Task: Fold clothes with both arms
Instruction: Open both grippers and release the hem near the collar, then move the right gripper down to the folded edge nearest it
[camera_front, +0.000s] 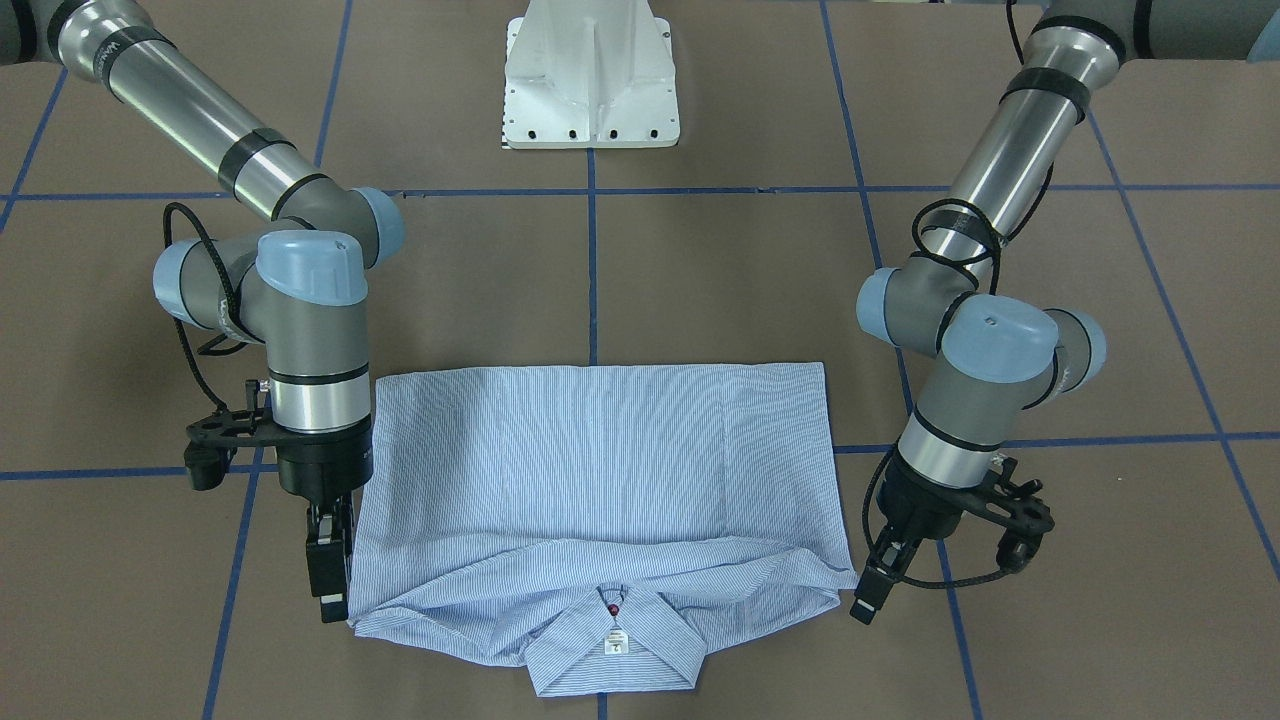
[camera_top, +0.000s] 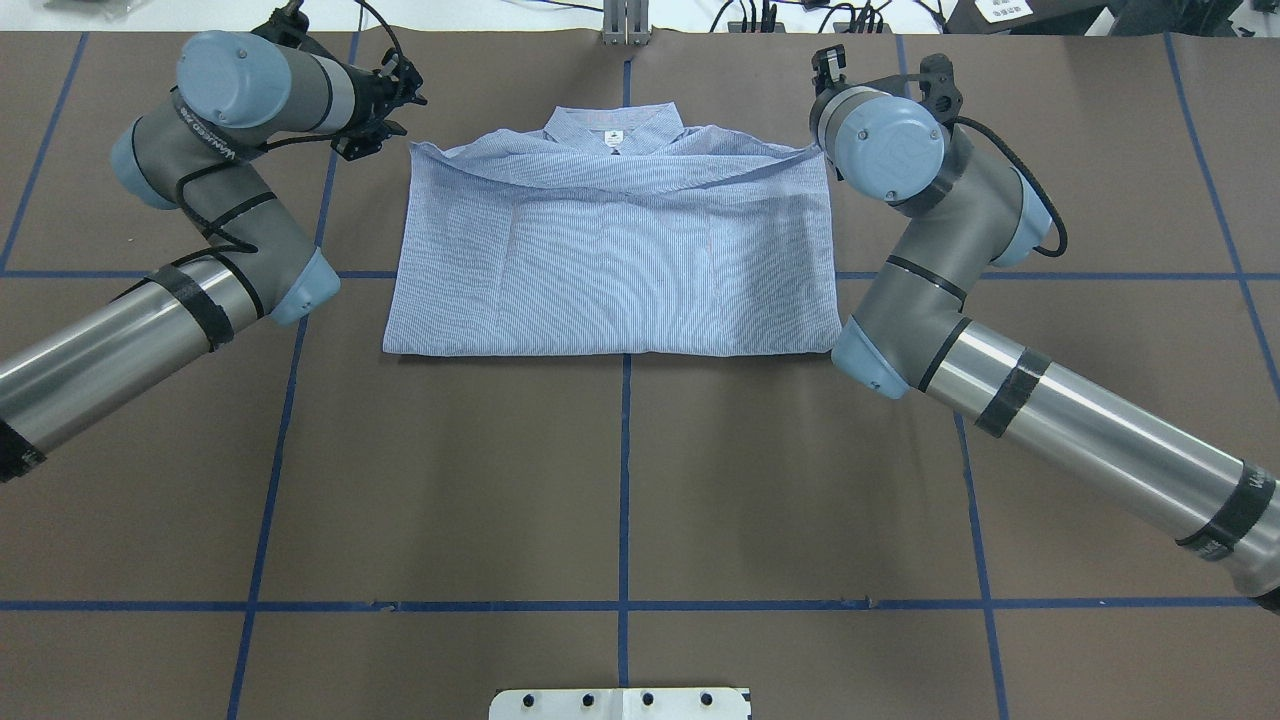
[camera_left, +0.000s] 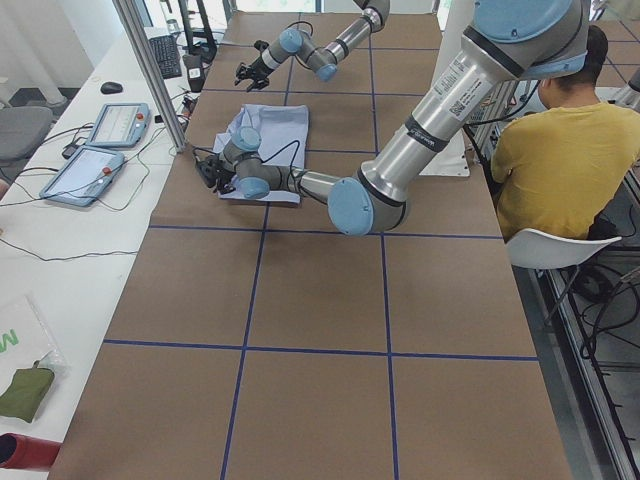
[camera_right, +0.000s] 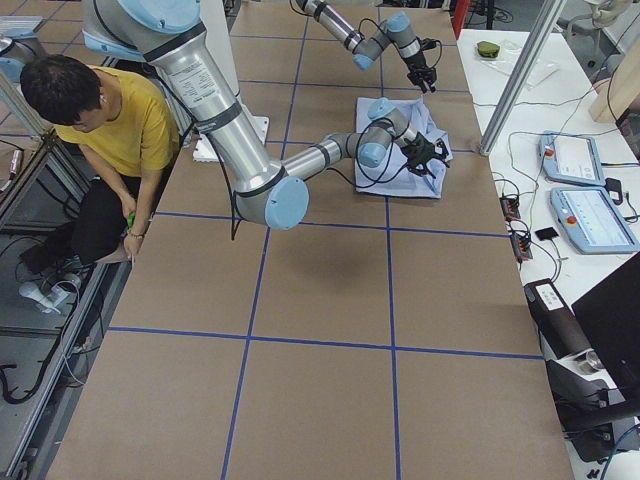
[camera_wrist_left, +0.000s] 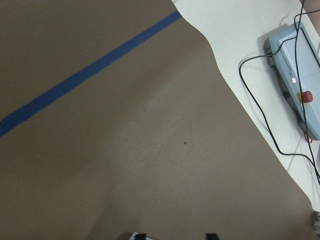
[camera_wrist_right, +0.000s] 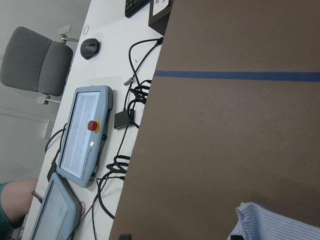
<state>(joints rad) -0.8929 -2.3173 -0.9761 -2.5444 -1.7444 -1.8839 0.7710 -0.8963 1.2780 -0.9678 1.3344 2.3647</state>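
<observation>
The clothes are one blue-and-white striped shirt (camera_front: 600, 470) (camera_top: 610, 260), lying flat and folded into a rectangle on the brown table. Its collar and white neck label (camera_front: 615, 642) point away from the robot. My left gripper (camera_front: 865, 598) (camera_top: 368, 135) hangs just off the shirt's shoulder corner, clear of the cloth. In the left wrist view its fingertips (camera_wrist_left: 212, 235) stand apart over bare table. My right gripper (camera_front: 330, 585) hangs beside the opposite shoulder edge, open; the shirt's corner (camera_wrist_right: 280, 222) shows in the right wrist view. In the overhead view the right wrist partly hides this gripper.
The white pedestal base (camera_front: 590, 80) stands behind the shirt. Past the table's far edge, teach pendants (camera_wrist_right: 85, 135) (camera_wrist_left: 300, 75) and cables lie on a white bench. A seated person in yellow (camera_left: 550, 140) is beside the robot. Blue tape lines (camera_top: 625, 480) grid the table.
</observation>
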